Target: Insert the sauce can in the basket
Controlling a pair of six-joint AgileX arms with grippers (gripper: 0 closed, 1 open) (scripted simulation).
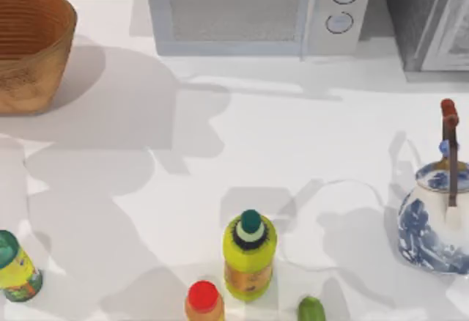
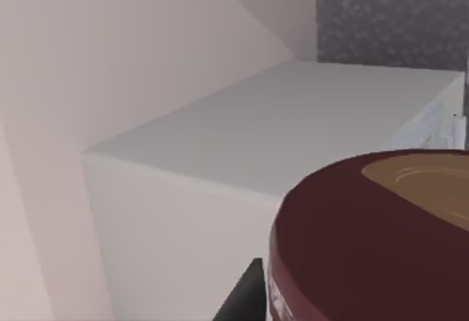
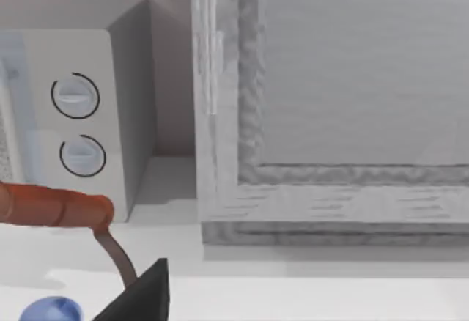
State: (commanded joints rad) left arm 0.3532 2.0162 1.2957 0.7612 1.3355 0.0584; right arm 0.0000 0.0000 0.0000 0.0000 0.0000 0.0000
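The sauce can [image 2: 374, 248] looms close in the left wrist view, its dark maroon top with a tan centre facing the camera. It is lifted off the table, level with the microwave's top. A dark finger [image 2: 240, 297] of my left gripper lies against its side, so the gripper is shut on the can. The basket [image 1: 29, 50], wide, woven and tan-orange, stands at the table's far left corner in the top view. In the right wrist view a dark finger [image 3: 143, 292] of my right gripper hangs near the teapot's red-brown handle [image 3: 55, 205].
A white microwave [image 1: 256, 9] stands at the back, a grey cabinet [image 1: 432, 13] to its right. A blue-and-white teapot [image 1: 436, 218] sits at the right edge. Along the front stand a yellow-green bottle [image 1: 249, 255], a red-capped bottle [image 1: 204, 303], a green-lidded can [image 1: 15, 266] and a green item [image 1: 311, 310].
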